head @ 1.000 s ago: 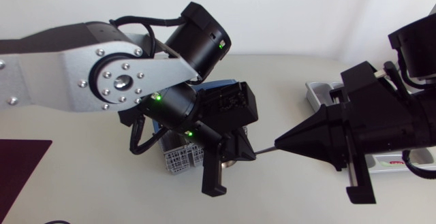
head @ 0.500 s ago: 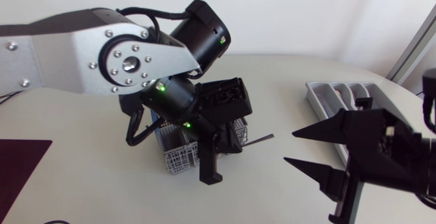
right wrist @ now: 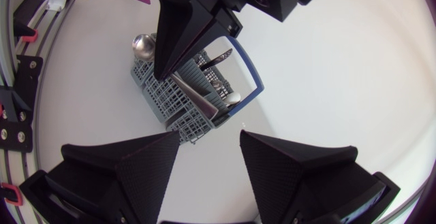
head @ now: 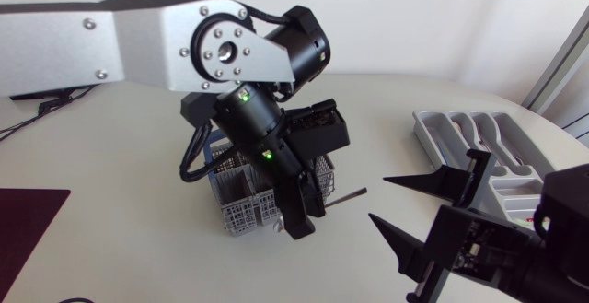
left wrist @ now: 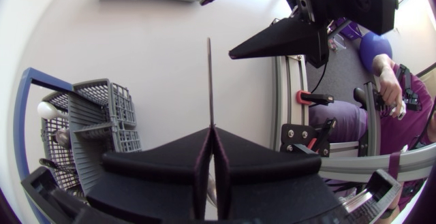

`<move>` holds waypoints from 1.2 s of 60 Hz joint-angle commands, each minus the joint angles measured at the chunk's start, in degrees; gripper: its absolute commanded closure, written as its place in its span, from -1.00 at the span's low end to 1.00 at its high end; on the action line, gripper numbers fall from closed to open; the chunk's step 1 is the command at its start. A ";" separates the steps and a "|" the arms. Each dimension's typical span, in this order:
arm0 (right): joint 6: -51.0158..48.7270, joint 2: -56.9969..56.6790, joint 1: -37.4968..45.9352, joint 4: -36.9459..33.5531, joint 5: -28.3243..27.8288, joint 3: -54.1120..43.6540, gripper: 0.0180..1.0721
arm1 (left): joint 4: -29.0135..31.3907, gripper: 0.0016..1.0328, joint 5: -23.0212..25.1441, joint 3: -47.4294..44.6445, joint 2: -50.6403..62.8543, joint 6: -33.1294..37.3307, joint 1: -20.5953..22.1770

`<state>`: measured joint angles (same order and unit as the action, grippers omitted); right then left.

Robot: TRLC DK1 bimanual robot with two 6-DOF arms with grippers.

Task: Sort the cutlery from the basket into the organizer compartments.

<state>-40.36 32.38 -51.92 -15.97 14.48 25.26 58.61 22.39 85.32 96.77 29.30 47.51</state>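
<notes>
My left gripper [head: 309, 211] hangs over the grey wire cutlery basket [head: 237, 213], shut on one end of a slim dark piece of cutlery [head: 348, 194]. The piece sticks out level toward my right arm. In the left wrist view the left gripper [left wrist: 211, 131] pinches that piece of cutlery [left wrist: 209, 81], which shows edge-on ahead of it. My right gripper [head: 385, 207] stands open just beyond the free end, touching nothing. In the right wrist view the right gripper [right wrist: 210, 161] faces the basket [right wrist: 178, 100] and the left gripper [right wrist: 178, 33]. The grey organizer [head: 431, 128] lies at the far right.
More cutlery stands in the basket, among it a round spoon bowl [right wrist: 144, 45]. The basket has a blue rim [right wrist: 253, 81]. A dark mat [head: 26, 225] lies at the left table edge. Bare tabletop spreads between basket and organizer.
My right gripper has opened, let go of the cutlery's free end and drawn back toward the near right. My left arm kept the piece and swung slightly over the basket.
</notes>
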 commanded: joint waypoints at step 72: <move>-14.66 24.75 -8.64 20.54 4.94 -2.14 0.49 | 15.83 0.94 4.77 12.68 14.23 0.14 -3.56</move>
<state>-53.21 55.92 -59.96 3.53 18.50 24.14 73.21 26.57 96.14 109.80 28.93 44.29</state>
